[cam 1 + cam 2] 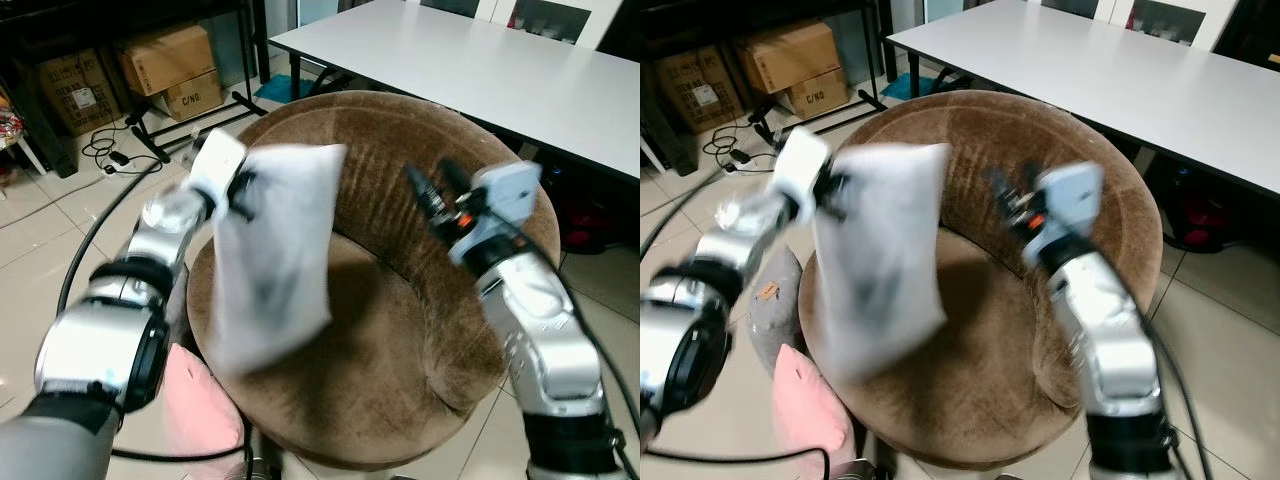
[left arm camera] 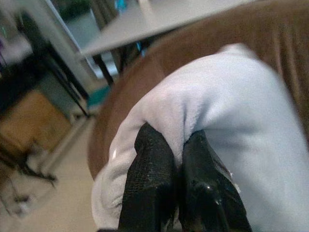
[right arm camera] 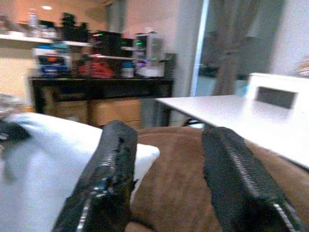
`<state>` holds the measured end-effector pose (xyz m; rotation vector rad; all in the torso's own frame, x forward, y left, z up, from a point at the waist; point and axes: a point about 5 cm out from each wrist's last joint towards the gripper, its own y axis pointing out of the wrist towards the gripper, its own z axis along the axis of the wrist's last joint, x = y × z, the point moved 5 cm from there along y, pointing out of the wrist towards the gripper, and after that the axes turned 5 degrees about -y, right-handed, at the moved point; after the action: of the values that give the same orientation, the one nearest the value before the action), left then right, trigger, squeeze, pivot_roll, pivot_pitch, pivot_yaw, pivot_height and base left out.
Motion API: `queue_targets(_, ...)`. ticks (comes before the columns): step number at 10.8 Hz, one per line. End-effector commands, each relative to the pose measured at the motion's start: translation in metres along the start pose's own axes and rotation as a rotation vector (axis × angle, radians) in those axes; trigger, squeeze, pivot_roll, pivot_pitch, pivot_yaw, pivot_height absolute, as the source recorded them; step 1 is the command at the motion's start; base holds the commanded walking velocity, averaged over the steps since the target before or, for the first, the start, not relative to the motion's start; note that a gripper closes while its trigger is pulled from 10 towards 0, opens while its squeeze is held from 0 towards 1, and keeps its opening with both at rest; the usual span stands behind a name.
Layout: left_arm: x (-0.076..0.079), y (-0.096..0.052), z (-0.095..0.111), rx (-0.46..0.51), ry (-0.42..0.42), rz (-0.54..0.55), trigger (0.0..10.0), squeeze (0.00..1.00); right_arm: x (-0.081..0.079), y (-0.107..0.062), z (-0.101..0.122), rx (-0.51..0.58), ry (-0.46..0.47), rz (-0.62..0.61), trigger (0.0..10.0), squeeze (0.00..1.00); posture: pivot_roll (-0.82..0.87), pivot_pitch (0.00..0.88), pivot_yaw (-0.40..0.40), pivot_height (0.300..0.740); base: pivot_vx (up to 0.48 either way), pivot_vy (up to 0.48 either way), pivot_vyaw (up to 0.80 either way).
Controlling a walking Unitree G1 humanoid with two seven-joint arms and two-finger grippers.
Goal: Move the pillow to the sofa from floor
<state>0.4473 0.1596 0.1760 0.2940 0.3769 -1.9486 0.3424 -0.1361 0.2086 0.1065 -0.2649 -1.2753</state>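
Left gripper was clenched on an upper corner of the white pillow, which hung above the seat of the round brown sofa chair. Right gripper, fingers spread and empty, hovered over the chair's right side, apart from the pillow.

Tiled floor, white table, perhaps cardboard boxes.

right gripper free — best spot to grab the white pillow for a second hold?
Probably the upper corner of the white pillow, approached from the robot's right. The left gripper pinches the opposite top edge, so the pillow hangs limp over the brown sofa. That free corner faces the open right gripper and is thin enough to fit between its fingers.
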Motion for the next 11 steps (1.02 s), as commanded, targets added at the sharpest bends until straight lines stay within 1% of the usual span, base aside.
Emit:
queue_targets(1,-0.003,0.005,0.033,0.099,0.109,0.005,0.0,0.0,0.016,0.001,0.005,0.02,-0.021,-0.077,10.0,1.0,-0.09,0.0,0.032,0.74,0.0,0.0,0.0)
queue_targets(2,0.004,0.009,0.049,0.135,0.219,-0.031,0.0,0.0,0.032,0.003,0.009,0.031,-0.029,-0.157,10.0,1.0,-0.09,0.0,0.034,0.74,0.0,0.0,0.0)
queue_targets(3,0.015,0.011,0.058,0.169,0.279,-0.081,0.0,0.0,0.035,0.002,0.011,0.037,-0.03,-0.166,10.0,1.0,-0.09,0.0,0.034,0.74,0.0,0.0,0.0)
queue_targets(4,0.03,0.012,0.062,0.208,0.344,-0.139,0.0,0.0,0.034,0.002,0.012,0.036,-0.058,-0.145,10.0,1.0,-0.09,0.0,0.034,0.74,0.0,0.0,0.0)
queue_targets(6,0.045,0.008,0.059,0.257,0.38,-0.195,0.0,0.0,0.025,0.002,0.012,0.018,-0.115,-0.042,10.0,1.0,-0.09,0.0,0.041,0.74,0.0,0.0,0.0)
queue_targets(7,0.056,0.001,0.044,0.262,0.39,-0.259,0.0,0.0,0.014,0.0,0.003,-0.05,-0.187,0.087,10.0,1.0,-0.09,0.0,0.041,0.74,0.0,0.0,0.0)
queue_targets(8,0.069,-0.008,0.022,0.253,0.362,-0.332,0.0,0.0,0.001,-0.006,-0.008,-0.117,-0.249,0.219,10.0,1.0,-0.08,0.0,0.028,0.74,0.0,0.0,0.0)
queue_targets(9,0.083,-0.018,0.0,0.232,0.332,-0.406,0.0,0.0,-0.013,-0.011,-0.021,-0.158,-0.322,0.328,10.0,1.0,-0.08,0.0,0.024,0.74,0.0,0.0,0.0)
queue_targets(10,0.103,-0.029,-0.025,0.194,0.312,-0.493,0.0,0.0,-0.027,-0.011,-0.032,-0.177,-0.361,0.414,10.0,1.0,-0.07,0.0,0.011,0.74,0.0,0.0,0.0)
queue_targets(11,0.115,-0.035,-0.037,0.175,0.292,-0.53,0.0,0.0,-0.042,-0.013,-0.041,-0.191,-0.409,0.531,10.0,1.0,-0.06,0.0,0.0,0.74,0.0,0.0,0.0)
